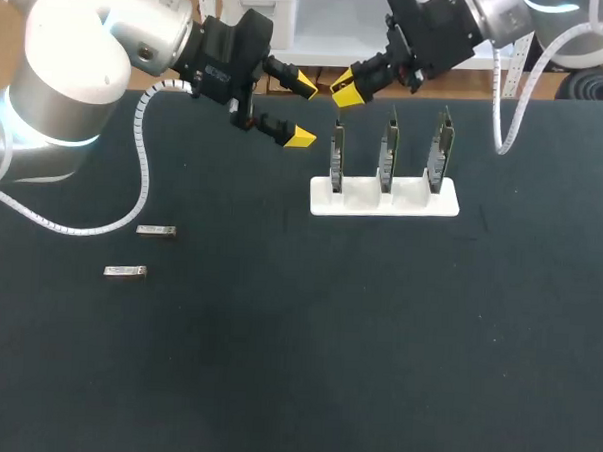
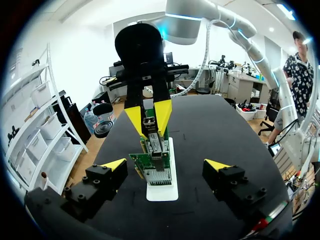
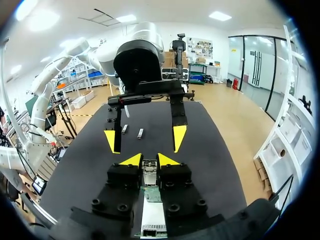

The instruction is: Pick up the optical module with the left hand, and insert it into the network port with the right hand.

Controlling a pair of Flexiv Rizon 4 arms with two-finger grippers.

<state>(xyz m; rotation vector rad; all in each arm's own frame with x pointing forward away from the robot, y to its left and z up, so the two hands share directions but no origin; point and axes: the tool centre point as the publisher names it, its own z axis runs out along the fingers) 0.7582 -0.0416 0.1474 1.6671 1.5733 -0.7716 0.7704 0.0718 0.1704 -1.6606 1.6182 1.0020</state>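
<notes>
While the table [image 1: 275,365] is lying dark under both arms, a loose module [image 1: 156,231] is resting flat on it at the far left. A second loose module [image 1: 125,271] is lying just nearer the camera, close by but apart from the first. Both are showing as small silver-grey bars, longer than they are wide.

The left gripper [image 1: 303,110] is hanging above the table left of the card stand. Its yellow-tipped fingers are spread wide and gripping nothing.

Just right of it, the right gripper [image 1: 347,91] is pointing down over the left end of the stand. Its fingers are clamping the optical module [image 3: 149,167] from two sides. In the right wrist view the module is showing as a narrow metallic block with a pale, squared end sitting between the two yellow tips. In the left wrist view it is standing upright between them. It is hanging directly over the metal cage of the network port [image 2: 154,146] on the leftmost card [image 1: 336,159]. Whether it is touching the cage is impossible to tell.

The white stand [image 1: 383,203] is holding three green circuit cards upright in a row. The middle card [image 1: 389,155] and the rightmost card [image 1: 442,152] are standing free of both grippers.
</notes>
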